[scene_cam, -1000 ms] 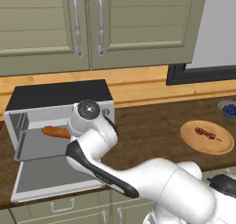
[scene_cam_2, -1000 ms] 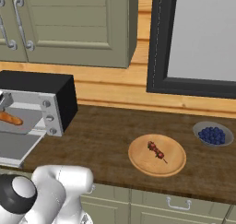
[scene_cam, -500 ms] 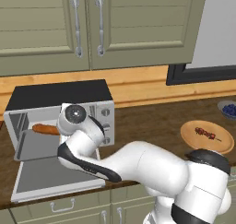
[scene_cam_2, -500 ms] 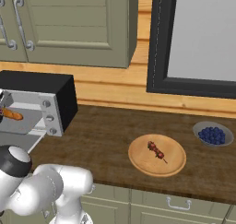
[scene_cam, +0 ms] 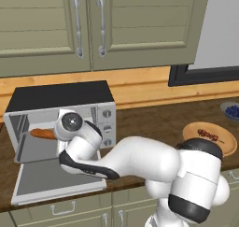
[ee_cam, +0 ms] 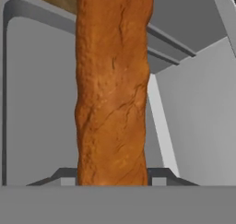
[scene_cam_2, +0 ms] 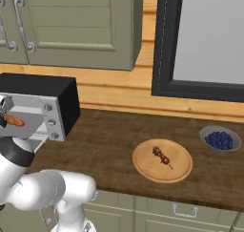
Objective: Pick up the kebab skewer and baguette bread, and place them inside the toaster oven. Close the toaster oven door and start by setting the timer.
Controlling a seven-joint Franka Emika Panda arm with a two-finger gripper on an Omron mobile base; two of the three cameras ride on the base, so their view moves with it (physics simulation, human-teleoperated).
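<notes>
Since a moment ago the arm has swung further left, carrying the baguette bread (scene_cam: 43, 134) deeper into the toaster oven (scene_cam: 60, 110). Close up, the crusty orange-brown loaf (ee_cam: 113, 87) seems pinched in the gripper, though its fingers are hidden, so I cannot tell. The toaster oven door (scene_cam: 55, 181) lies flat open. The kebab skewer (scene_cam_2: 162, 156) rests on the round wooden plate (scene_cam_2: 180, 171).

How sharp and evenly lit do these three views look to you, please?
Left base view: soft, flat light, faint shadow inside the toaster oven. Right base view: even, no glare, kebab skewer small but distinct. Hand view: baguette bread close-up, crust cracks crisp.
</notes>
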